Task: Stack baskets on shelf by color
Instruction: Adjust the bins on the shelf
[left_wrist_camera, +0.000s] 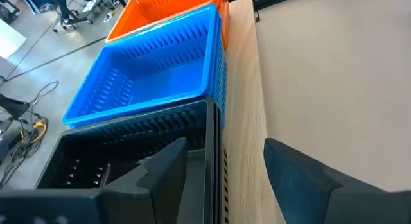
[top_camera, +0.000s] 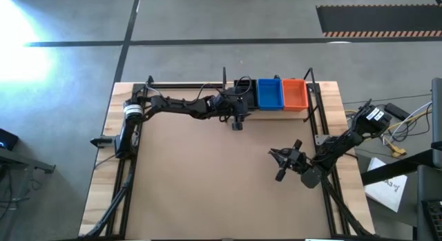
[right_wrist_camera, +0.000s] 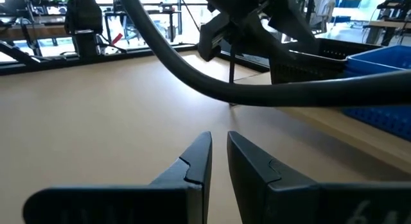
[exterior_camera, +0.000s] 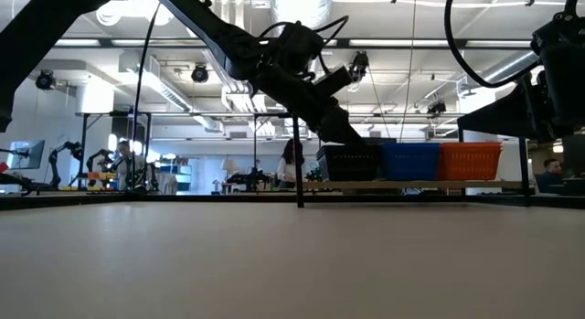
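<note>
Left wrist view: left tool (left_wrist_camera: pixel 225 179) wide astride black basket's (left_wrist_camera: pixel 122 153) perforated wall beside blue basket (left_wrist_camera: pixel 154 70)

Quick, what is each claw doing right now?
Left claw: open, straddling the black basket's wall on the shelf.
Right claw: nearly closed, holding nothing.

We see a grey concrete floor (top_camera: pixel 207 20) crossed by dark seams, sun glare (top_camera: pixel 21 34) at ten o'clock, and a hazard-striped mat (top_camera: pixel 376 20) at one o'clock. Beyond, ceiling ducts (exterior_camera: pixel 302 8), strip lights and workbenches (exterior_camera: pixel 119 177).
</note>
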Available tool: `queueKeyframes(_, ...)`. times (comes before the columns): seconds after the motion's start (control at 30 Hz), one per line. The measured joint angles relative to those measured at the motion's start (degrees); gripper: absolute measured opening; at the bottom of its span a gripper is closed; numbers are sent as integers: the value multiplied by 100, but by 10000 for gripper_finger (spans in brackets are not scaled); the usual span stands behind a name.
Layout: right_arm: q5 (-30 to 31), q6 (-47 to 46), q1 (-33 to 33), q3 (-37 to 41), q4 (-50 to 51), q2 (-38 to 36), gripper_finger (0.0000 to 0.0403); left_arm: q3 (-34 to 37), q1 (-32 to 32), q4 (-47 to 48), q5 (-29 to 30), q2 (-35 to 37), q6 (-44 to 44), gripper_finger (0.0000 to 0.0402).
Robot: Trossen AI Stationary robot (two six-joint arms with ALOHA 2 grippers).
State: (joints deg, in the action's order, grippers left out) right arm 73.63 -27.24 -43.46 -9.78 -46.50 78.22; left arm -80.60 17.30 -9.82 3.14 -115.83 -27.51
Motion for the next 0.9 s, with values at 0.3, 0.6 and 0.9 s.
queueKeyframes(0.3, -2, -127, 0, 0, 0, 0, 43, -112, -173, 56, 66, 126, 15, 140)
queueKeyframes(0.6, -55, -358, 1, 0, -1, 0, 43, 48, -770, 568, 332, 1440, -288, 136)
queueKeyframes(0.9, -2040, 344, 1268, -561, 123, -27, 40, 2601, -870, 87, 1211, 3184, 876, 136)
